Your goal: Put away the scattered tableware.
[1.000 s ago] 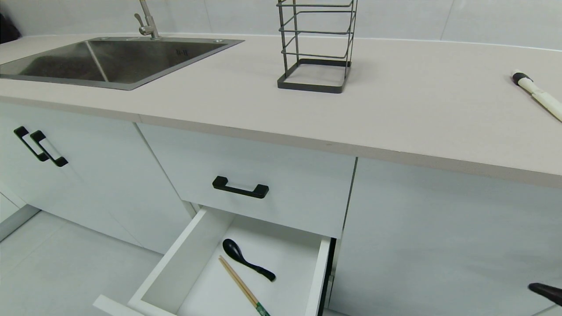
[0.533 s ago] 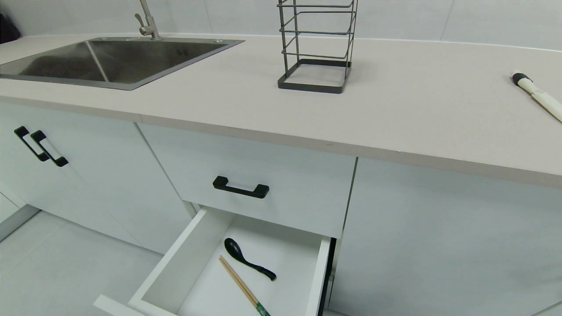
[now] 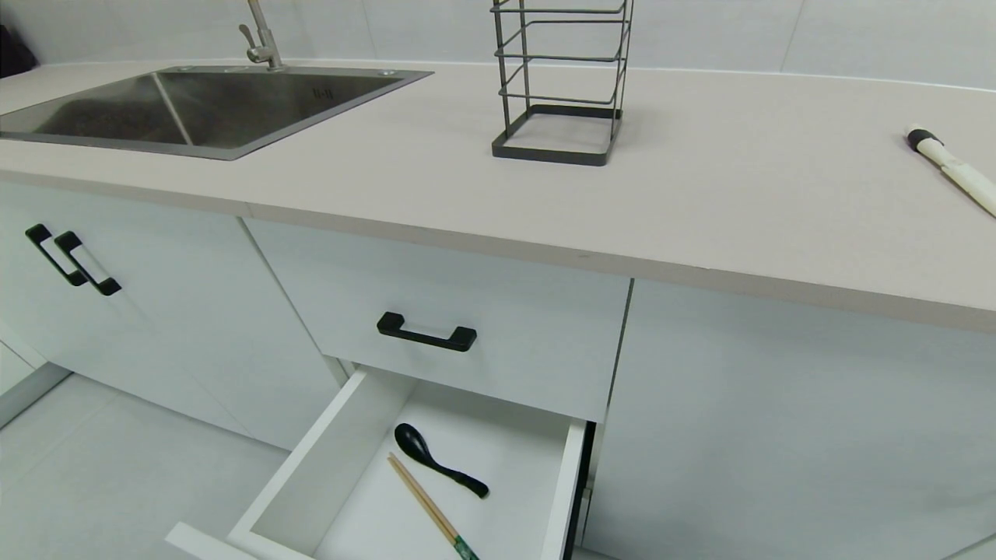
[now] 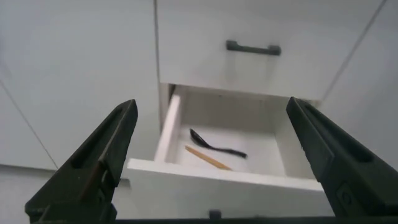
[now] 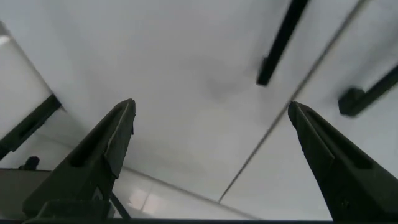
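Presently left claw (image 4: 210, 102) agape before the open drawer (image 4: 217, 182), right claw (image 5: 210, 104) agape towards cabinet doors (image 5: 180, 62).

Right gripper (image 5: 210, 107) spread wide, facing cabinet door (image 5: 155, 62), black handles (image 5: 283, 40)

Counter (image 3: 700, 194) fixtures
Sink (image 3: 233, 101) and faucet (image 3: 261, 35) at the far left corner; wire rack (image 3: 548, 158) near the back edge.
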You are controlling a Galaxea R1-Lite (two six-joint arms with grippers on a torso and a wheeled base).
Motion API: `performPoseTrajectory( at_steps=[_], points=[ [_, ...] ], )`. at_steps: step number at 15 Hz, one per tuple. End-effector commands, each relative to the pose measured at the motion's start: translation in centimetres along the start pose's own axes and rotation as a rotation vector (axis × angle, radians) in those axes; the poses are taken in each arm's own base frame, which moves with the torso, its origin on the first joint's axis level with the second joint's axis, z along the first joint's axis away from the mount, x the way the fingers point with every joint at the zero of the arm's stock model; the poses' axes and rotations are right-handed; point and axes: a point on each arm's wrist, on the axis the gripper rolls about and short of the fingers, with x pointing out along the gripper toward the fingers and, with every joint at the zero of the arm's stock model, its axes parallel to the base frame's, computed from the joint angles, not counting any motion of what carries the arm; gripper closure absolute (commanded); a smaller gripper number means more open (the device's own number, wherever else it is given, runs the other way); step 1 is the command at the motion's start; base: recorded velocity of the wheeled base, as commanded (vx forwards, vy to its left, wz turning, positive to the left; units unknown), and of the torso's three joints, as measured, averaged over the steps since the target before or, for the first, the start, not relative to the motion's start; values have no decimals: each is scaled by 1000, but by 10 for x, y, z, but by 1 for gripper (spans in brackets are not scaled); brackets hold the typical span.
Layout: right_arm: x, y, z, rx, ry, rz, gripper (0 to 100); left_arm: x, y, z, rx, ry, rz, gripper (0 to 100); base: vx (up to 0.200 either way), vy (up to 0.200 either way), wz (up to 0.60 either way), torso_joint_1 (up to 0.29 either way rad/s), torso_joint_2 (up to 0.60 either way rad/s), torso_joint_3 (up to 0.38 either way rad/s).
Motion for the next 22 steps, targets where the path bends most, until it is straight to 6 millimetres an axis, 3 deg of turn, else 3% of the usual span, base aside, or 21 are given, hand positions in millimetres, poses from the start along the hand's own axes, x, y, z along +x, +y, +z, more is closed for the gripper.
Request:
performPoseTrajectory(
  at_steps=[1,5,12,16,20,22],
  points=[
    [0,0,-1,47,14,-13,0,13,5,10,-41,213,-117,0,0,0,0,0,0,0],
    [-1,-2,-1,63,-17,108,0,27,8,-3,-80,492,-220,0,0,0,0,0,0,0],
    [-2,-2,-2,69,-23,94,0,71,11,-24,-110,869,-219,0,0,0,0,0,0,0],
    [-2,-2,-2,64,-25,95,0,100,13,-31,-81,999,-134,0,0,0,0,0,0,0],
    [-5,-1,-2,66,-61,77,0,106,15,-37,-4,1052,-113,0,0,0,0,0,0,0],
    [-6,-1,-3,70,-82,64,0,118,16,-40,23,1081,-72,0,0,0,0,0,0,0]
  ],
)
